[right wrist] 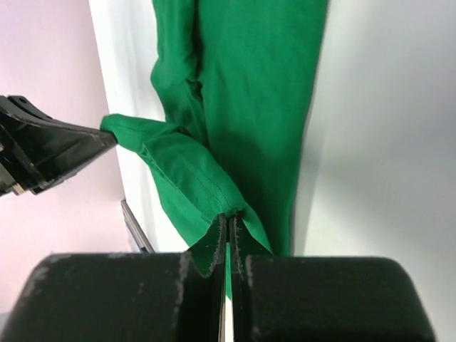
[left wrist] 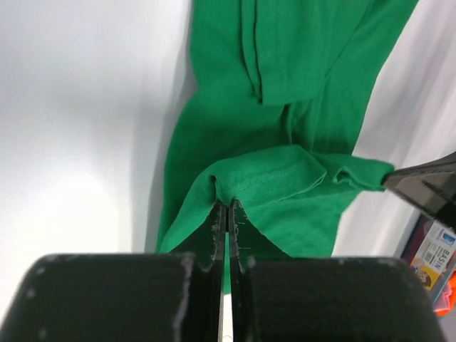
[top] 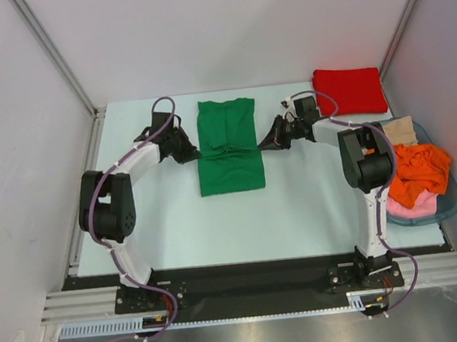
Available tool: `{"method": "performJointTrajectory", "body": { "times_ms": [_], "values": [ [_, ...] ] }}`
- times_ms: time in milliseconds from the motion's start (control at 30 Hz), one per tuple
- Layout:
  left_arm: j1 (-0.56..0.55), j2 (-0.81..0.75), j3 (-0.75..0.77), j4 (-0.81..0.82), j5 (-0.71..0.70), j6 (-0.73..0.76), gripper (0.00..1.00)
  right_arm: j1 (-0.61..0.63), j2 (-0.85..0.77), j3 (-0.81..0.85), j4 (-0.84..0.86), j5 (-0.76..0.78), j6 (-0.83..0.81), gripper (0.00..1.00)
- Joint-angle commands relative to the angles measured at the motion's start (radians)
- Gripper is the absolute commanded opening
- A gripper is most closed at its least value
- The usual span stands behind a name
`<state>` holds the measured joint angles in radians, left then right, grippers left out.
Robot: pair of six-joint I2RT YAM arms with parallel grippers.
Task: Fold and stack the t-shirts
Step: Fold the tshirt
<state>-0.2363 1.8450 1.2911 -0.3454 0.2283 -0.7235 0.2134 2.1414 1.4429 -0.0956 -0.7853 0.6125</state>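
Observation:
A bright green t-shirt [top: 228, 146] lies mid-table as a long strip with its sleeves turned in. My left gripper [top: 195, 152] is shut on the shirt's left edge, pinching a raised fold of hem [left wrist: 226, 203]. On the opposite edge my right gripper [top: 264, 143] is shut on the same band of cloth [right wrist: 228, 219]. That band stretches between the two grippers, slightly above the rest of the green t-shirt [left wrist: 285, 107]. Each wrist view shows the other gripper's black tip at the far end of the band. A red t-shirt [top: 349, 90] lies folded at the back right corner.
A translucent blue basket [top: 454, 196] at the right edge holds orange [top: 421, 169], pink [top: 416, 207] and beige [top: 400, 128] garments. White walls close the table on the left, back and right. The arm bases stand on a black rail along the near edge.

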Motion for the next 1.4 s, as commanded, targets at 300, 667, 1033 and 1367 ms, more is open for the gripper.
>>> {"method": "performJointTrajectory", "body": {
  "times_ms": [300, 667, 1033, 1367],
  "values": [
    [0.034, 0.089, 0.102, 0.011, 0.049, 0.03, 0.0, -0.023, 0.084, 0.097, 0.019, -0.063, 0.009, 0.0],
    [0.035, 0.12, 0.225, -0.087, -0.119, 0.173, 0.39, -0.074, 0.196, 0.353, -0.172, -0.007, -0.153, 0.23],
    [-0.027, -0.136, -0.059, 0.103, 0.008, 0.174, 0.45, -0.019, -0.084, 0.114, -0.128, 0.141, -0.216, 0.29],
    [-0.052, 0.091, 0.033, 0.292, 0.12, 0.17, 0.39, 0.072, 0.035, -0.033, 0.375, -0.049, 0.078, 0.18]
  ]
}}
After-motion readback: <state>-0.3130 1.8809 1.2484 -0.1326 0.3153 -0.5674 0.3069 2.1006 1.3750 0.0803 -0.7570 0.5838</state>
